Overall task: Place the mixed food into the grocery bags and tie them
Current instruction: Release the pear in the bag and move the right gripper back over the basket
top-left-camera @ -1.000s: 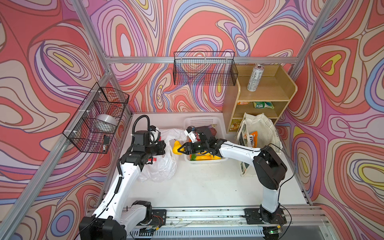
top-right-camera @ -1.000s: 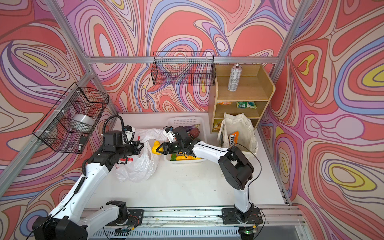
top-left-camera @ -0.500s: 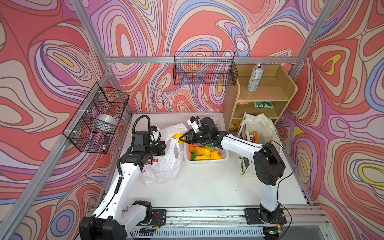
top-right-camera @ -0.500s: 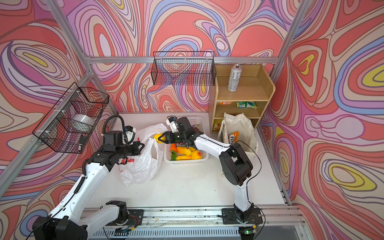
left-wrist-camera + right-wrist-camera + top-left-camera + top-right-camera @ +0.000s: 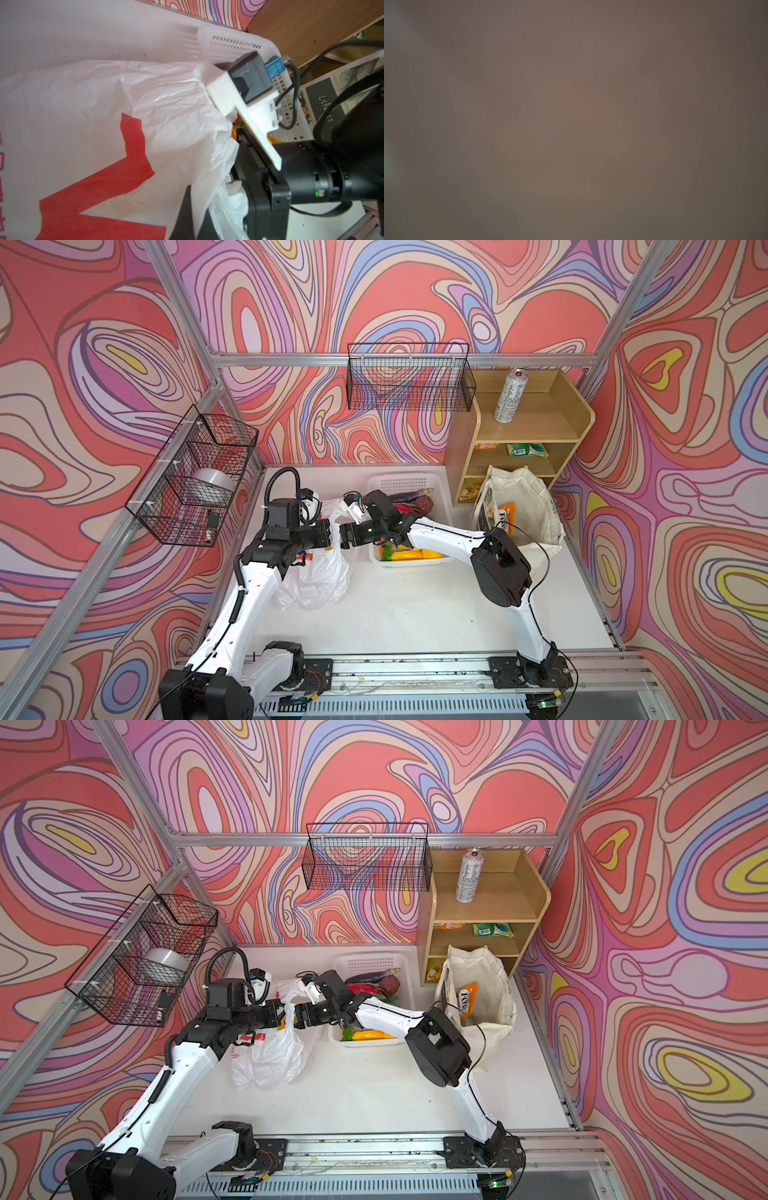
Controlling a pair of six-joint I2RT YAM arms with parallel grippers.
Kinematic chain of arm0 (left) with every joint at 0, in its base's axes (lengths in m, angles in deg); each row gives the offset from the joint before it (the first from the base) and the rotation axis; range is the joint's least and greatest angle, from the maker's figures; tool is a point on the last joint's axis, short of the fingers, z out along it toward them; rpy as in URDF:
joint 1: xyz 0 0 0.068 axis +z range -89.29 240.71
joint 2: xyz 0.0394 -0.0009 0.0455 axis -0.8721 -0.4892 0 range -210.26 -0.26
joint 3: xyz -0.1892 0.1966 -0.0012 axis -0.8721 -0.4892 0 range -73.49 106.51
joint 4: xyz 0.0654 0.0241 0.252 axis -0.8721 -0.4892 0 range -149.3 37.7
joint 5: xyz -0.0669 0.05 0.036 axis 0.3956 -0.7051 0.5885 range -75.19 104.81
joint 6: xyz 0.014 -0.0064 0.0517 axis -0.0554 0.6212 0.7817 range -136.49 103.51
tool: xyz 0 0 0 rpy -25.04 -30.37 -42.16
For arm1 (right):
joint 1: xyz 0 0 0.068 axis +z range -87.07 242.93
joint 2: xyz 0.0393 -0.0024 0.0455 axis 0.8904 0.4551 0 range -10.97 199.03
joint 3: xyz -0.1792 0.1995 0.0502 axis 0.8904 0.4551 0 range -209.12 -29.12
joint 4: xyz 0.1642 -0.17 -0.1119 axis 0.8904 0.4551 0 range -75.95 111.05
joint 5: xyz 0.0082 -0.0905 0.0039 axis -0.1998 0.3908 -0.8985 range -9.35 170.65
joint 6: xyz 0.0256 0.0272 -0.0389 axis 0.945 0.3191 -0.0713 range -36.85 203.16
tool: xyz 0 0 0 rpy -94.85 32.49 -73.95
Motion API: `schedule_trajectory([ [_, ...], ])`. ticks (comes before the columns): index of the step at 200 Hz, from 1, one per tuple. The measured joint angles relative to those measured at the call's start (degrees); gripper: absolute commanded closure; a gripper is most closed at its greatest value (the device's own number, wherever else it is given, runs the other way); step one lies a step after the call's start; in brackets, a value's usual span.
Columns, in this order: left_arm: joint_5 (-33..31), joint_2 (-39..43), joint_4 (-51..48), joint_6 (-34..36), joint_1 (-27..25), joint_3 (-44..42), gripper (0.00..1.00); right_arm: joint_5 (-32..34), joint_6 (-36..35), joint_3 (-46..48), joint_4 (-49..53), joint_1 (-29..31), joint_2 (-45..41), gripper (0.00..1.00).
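Holding the rim of the white plastic bag point(image 5: 316, 580), the left gripper point(image 5: 328, 533) is clamped shut. The right gripper point(image 5: 345, 536) sits at its mouth, jaws hidden, so I cannot tell whether they are open or closed. Right of it, produce point(image 5: 411, 556) lies in the basket point(image 5: 405, 481). A can point(image 5: 509, 396) tops the far shelf point(image 5: 540, 423). Tying is not yet done.

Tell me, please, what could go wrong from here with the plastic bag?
The left gripper pinches only the rim of the thin white plastic carrier bag with red letters; the film could slip and the mouth collapse. The right gripper sits at that mouth, close to the left one, its wrist view blank: pulling back might snag the bag.
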Motion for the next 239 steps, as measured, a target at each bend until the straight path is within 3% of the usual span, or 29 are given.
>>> schedule_trajectory([
  [94,-2.60,-0.07,0.04,-0.15,0.00,0.04,1.00,2.12,-3.69,4.00,7.23,-0.81,-7.10,0.18],
  [125,-3.06,-0.07,0.04,-0.17,0.00,0.04,1.00,2.36,-5.27,8.33,9.68,-2.56,-15.80,0.21],
  [152,-2.75,-0.02,0.04,-0.15,0.00,0.04,1.00,3.45,-5.79,12.76,11.50,-8.26,-25.00,0.22],
  [168,-1.88,0.20,0.17,-0.15,0.00,0.02,1.00,6.86,-6.40,12.87,13.86,-13.79,-27.93,0.17],
  [188,-0.66,1.42,1.07,-0.17,0.00,-0.42,1.00,16.15,-9.60,9.73,19.82,-18.64,-27.23,0.13],
  [219,0.13,2.43,1.73,-0.17,0.00,-0.59,1.00,28.02,-16.13,1.68,28.52,-18.10,-19.28,0.10],
  [224,0.24,2.43,1.81,-0.17,0.00,-0.63,1.00,29.64,-17.20,0.55,29.62,-17.68,-17.51,0.03],
  [239,0.42,2.43,1.81,-0.15,0.00,-0.74,1.00,33.48,-19.96,-1.01,32.26,-16.52,-13.70,0.01],
])
